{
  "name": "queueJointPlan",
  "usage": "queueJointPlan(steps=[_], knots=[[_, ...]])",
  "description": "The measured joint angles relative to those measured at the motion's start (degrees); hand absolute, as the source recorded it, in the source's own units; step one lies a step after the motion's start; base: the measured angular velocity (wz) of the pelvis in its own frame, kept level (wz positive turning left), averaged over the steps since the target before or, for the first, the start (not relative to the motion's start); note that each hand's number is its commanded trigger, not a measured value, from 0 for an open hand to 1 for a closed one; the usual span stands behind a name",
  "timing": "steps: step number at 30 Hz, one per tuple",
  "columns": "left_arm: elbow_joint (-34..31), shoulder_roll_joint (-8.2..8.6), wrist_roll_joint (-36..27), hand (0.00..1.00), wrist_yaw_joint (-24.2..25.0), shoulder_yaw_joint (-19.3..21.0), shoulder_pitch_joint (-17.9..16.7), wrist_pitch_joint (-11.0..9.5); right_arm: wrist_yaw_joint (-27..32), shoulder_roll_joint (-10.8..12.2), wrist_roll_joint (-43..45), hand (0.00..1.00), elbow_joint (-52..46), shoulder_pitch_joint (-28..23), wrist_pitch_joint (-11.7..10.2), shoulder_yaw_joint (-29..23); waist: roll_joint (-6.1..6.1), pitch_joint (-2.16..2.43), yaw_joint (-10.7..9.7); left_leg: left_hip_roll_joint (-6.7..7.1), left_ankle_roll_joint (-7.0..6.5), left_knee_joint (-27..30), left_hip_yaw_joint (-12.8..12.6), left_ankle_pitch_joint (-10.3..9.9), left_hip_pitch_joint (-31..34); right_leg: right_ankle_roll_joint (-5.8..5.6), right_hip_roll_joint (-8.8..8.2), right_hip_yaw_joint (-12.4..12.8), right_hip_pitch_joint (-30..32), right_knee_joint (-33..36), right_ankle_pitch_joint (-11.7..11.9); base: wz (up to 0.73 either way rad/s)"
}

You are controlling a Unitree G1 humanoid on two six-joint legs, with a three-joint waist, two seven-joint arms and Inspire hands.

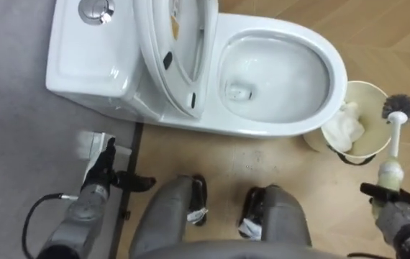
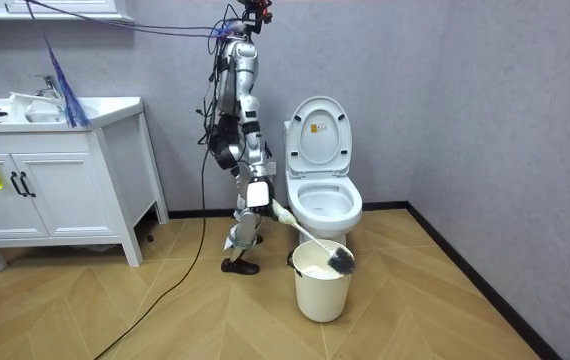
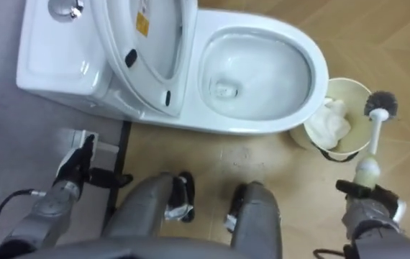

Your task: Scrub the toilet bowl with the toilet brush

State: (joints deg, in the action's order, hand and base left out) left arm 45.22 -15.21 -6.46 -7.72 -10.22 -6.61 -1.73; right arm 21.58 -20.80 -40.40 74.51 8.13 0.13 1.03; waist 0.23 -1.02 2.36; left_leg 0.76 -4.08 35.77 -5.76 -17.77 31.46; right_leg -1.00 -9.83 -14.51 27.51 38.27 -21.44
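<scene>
Wood floor — bin beside toilet, brush above.

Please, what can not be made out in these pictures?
Right robot forearm, its hand holding the toilet brush: partly cut off by the eye views' lower edge.
White wad in the bucket: paper or cloth, too small to tell.
Toilet tank: cut off by the eye views' top edge.
Whether the brush head touches the bucket: unclear in all views.

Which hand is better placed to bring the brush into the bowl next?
Right. The right hand grips the brush, whose head is over the bucket beside the toilet bowl. The left hand is open and empty, on the tank side.
</scene>
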Motion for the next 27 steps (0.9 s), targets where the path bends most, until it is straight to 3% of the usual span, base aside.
queueJointPlan(steps=[3, 8, 10, 16, 20, 23, 27], knots=[[1.71, 0.03, -0.02, 0.00, 0.00, 2.66, -2.70, 0.01, 0.41, 0.53, 0.94, 1.00, -4.27, -3.29, -0.17, -0.16, -0.16, 0.16, -0.52, -0.13, 0.54, -3.49, 0.75, 0.39, -4.87, -0.09, 0.81, -1.51, -5.71, -4.97, 0.98, 0.05], [1.09, 0.38, -0.11, 0.00, -0.02, 8.55, -10.96, -0.19, 1.40, 2.33, 7.36, 1.00, -8.43, -11.29, -0.35, -0.17, -2.16, 1.05, -0.32, -0.05, 1.51, -10.94, 1.33, 1.28, -16.71, -0.59, 2.59, -2.84, -18.19, -14.55, 2.76, 0.04], [1.13, 0.68, -0.10, 0.00, -0.02, 10.12, -12.62, -0.21, 1.47, 3.56, 9.23, 1.00, -8.71, -12.62, -0.33, -0.20, -2.89, 1.25, -0.47, -0.03, 1.92, -12.74, 2.01, 1.52, -19.64, -0.63, 3.30, -3.30, -21.78, -17.53, 3.39, 0.07], [0.60, 1.72, 0.05, 0.00, -0.04, 12.57, -15.46, -0.32, 1.46, 4.51, 16.52, 1.00, -12.51, -15.94, -0.10, -0.23, -2.92, 0.99, -0.24, 0.01, 2.18, -16.45, 3.75, 1.67, -26.39, -0.90, 4.96, -4.01, -30.55, -25.23, 5.52, 0.06], [-0.48, 2.74, 2.00, 0.00, -0.49, 14.89, -16.40, -0.25, 1.60, 4.86, 23.06, 1.00, -14.77, -16.55, -0.20, -0.18, -2.83, 0.76, -0.27, 0.16, 2.20, -17.44, 4.07, 1.68, -28.65, -0.94, 5.00, -4.46, -32.73, -25.78, 5.61, 0.05], [-7.92, 4.28, 7.88, 0.00, -2.77, 17.26, -17.32, -0.24, 1.74, 5.78, 28.09, 1.00, -16.03, -16.09, -0.34, -0.15, -2.66, 0.75, 1.31, 0.08, 2.42, -18.33, 4.17, 1.81, -29.76, -0.93, 5.08, -4.58, -33.39, -25.87, 5.61, 0.00], [-16.42, 6.79, 15.16, 0.00, -7.93, 19.36, -17.88, -2.56, 1.68, 6.46, 34.92, 1.00, -15.90, -15.26, -3.87, -0.18, -2.92, 0.69, 2.35, 0.94, 2.52, -18.64, 5.16, 1.87, -30.78, -0.98, 5.16, -4.85, -35.62, -27.85, 5.69, 0.17]])
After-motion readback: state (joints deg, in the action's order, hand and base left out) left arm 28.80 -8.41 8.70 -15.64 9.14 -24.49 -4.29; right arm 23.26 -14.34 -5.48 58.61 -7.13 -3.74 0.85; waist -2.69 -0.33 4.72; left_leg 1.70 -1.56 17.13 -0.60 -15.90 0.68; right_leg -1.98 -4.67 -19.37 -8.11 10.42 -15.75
